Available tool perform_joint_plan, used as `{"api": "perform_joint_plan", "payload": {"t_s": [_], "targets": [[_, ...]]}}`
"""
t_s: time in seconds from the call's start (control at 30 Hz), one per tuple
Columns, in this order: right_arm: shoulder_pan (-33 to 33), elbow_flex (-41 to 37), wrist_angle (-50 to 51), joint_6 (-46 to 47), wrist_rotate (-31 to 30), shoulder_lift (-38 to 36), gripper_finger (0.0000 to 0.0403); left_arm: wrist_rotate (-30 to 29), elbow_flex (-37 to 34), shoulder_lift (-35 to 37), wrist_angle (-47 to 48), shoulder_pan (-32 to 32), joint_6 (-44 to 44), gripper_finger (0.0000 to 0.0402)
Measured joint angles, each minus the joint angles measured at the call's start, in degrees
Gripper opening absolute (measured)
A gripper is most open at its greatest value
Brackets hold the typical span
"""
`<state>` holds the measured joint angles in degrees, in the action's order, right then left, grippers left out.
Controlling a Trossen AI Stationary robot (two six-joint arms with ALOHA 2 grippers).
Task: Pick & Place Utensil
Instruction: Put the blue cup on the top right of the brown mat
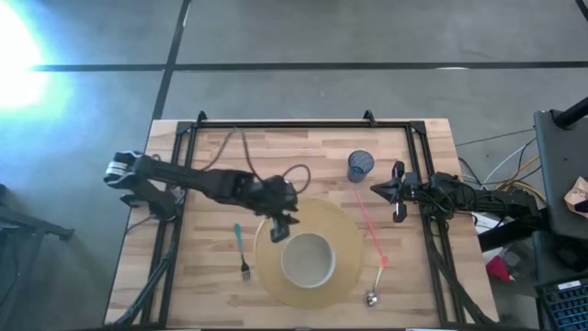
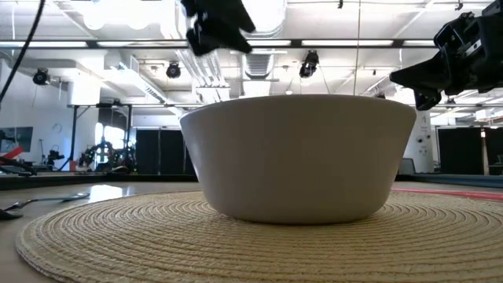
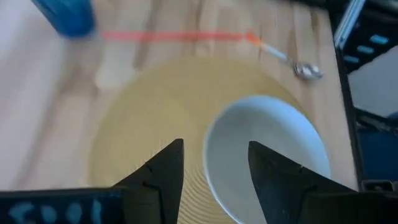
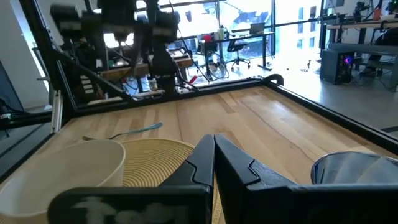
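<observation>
High view: left gripper [image 1: 280, 227], fingers spread and empty, hovers over the mat edge; fork [image 1: 241, 249] lies just outboard, lengthwise front-to-back. Right gripper [image 1: 397, 191] closed, farther off.

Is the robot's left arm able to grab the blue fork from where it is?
Probably yes. The left gripper hangs open above the mat's edge, and the blue fork lies just beside the mat on bare wood with nothing on top of it. The bowl sits on the other side, out of the way.
</observation>
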<state>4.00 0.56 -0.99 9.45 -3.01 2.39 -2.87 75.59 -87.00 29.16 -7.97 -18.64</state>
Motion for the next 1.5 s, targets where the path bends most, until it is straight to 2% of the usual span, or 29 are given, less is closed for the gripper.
{"api": "perform_joint_plan", "payload": {"t_s": [0.2,0.47,0.87,1.03,1.5], "targets": [[0.0,0.0,0.0,0.0,0.0,0.0,0.0008,-6.6,-3.1,6.1,-5.5,0.0,5.5,0.0170],[0.0,0.0,0.0,0.0,0.0,0.0,0.0008,-6.7,-18.8,12.8,-26.3,0.3,7.1,0.0170],[0.0,0.0,-3.7,0.9,0.0,0.0,0.0008,-8.8,-36.8,20.8,-45.9,0.4,9.8,0.0170],[0.0,0.0,-8.9,1.1,0.1,0.0,0.0008,-8.8,-38.4,23.4,-50.0,0.5,10.1,0.0170],[0.0,0.0,-26.9,5.2,0.5,0.1,0.0008,-8.8,-38.4,24.2,-49.7,0.5,11.1,0.0170]]}}
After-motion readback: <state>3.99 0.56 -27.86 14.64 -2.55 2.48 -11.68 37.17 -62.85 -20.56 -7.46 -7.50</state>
